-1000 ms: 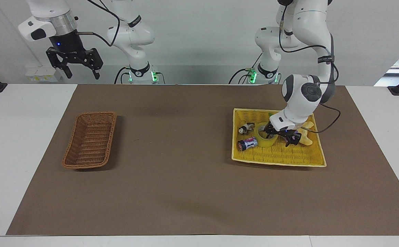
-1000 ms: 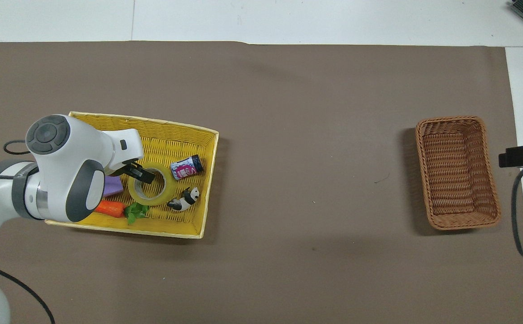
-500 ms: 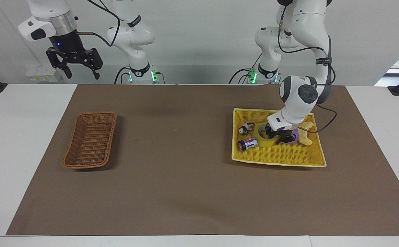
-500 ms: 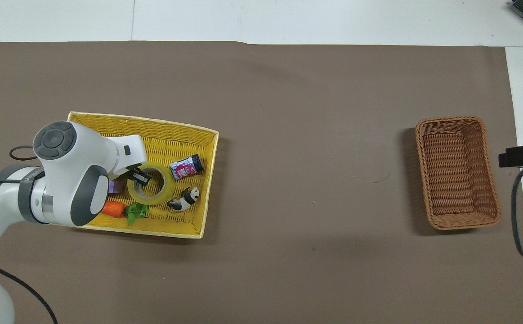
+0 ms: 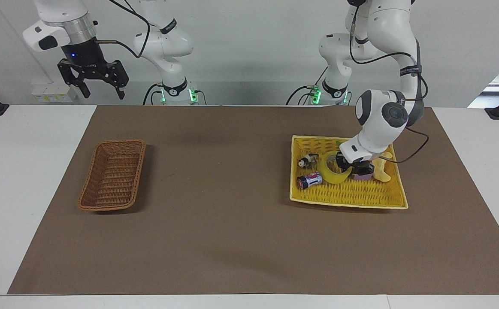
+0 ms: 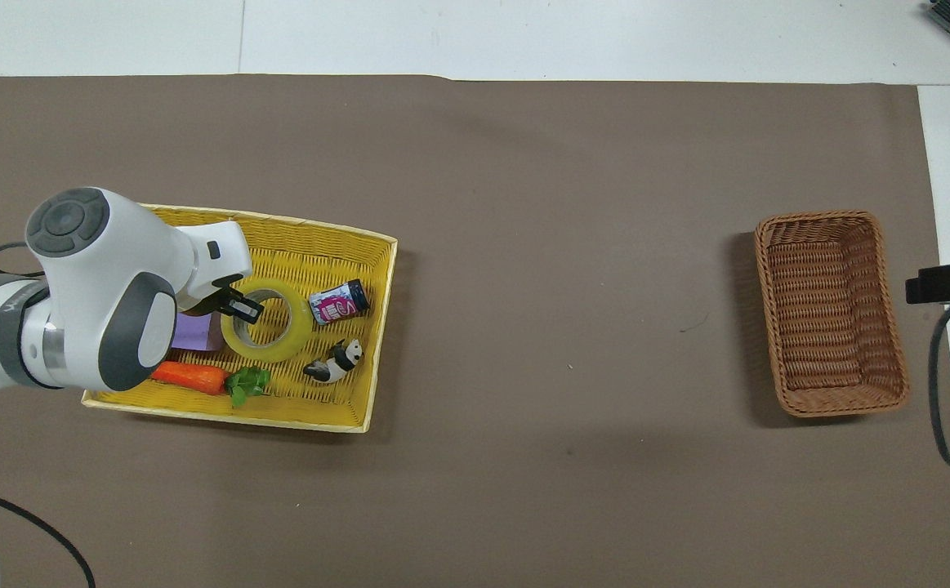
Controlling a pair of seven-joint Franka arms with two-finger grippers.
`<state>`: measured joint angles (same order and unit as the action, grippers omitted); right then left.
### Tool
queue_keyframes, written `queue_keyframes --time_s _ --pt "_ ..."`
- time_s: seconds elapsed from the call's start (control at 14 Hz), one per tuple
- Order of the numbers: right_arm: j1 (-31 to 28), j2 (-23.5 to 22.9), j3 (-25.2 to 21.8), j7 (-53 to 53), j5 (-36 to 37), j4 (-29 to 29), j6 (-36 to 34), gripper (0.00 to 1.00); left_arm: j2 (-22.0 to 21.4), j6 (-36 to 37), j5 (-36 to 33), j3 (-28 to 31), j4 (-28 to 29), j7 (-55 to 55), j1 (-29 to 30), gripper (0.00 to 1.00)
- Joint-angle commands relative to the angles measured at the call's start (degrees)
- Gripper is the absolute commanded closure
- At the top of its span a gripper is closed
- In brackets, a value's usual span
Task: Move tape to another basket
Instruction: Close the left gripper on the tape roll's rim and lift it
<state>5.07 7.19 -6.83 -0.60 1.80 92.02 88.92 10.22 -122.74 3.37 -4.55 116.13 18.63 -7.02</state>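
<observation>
The tape [image 5: 333,177] [image 6: 291,336], a yellow roll with a white core, is in the yellow tray [image 5: 348,197] [image 6: 303,253] at the left arm's end of the table. My left gripper [image 5: 347,165] [image 6: 238,309] is down in the tray, shut on the roll's rim, with one finger inside the hole. The gripped side of the roll is tipped up; its other side rests on the tray. The brown wicker basket [image 5: 112,174] [image 6: 830,314] stands empty at the right arm's end. My right gripper [image 5: 103,93] waits open, high above the table's edge near the basket.
Around the tape in the tray lie a black-capped jar with a pink label [image 5: 309,180] [image 6: 340,302], a panda figure [image 5: 307,161] [image 6: 334,363], a carrot [image 6: 189,376], a purple block [image 6: 193,333] and a pale yellow toy [image 5: 382,171]. Brown mat lies between tray and basket.
My left gripper's fingers closed on the tape's rim. The right arm has not moved.
</observation>
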Motion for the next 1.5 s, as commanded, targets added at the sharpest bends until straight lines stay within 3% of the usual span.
queue_keyframes --time_s 0.0,0.5,0.71,1.0,1.43 --pt "-0.4 0.4 -0.1 1.5 -0.8 -0.3 -1.0 0.00 -2.0 4.3 0.9 0.2 -2.6 -3.2 0.1 1.00" --pt "-0.4 0.4 -0.1 1.6 -0.8 -0.3 -1.0 0.00 -8.3 13.1 7.1 0.8 -6.4 -8.8 1.5 1.00" --pt "-0.4 0.4 -0.1 1.5 -0.8 -0.3 -1.0 0.00 -9.7 21.5 8.2 0.7 -13.1 -16.6 2.5 1.00" --pt "-0.3 0.4 -0.1 1.5 -0.8 -0.3 -1.0 0.00 -9.7 22.3 8.1 -2.6 -16.1 -36.0 1.0 1.00" --pt "-0.4 0.3 -0.1 1.5 -0.8 -0.3 -1.0 0.00 -9.8 21.8 12.1 -5.7 -16.6 -41.6 -5.7 1.00"
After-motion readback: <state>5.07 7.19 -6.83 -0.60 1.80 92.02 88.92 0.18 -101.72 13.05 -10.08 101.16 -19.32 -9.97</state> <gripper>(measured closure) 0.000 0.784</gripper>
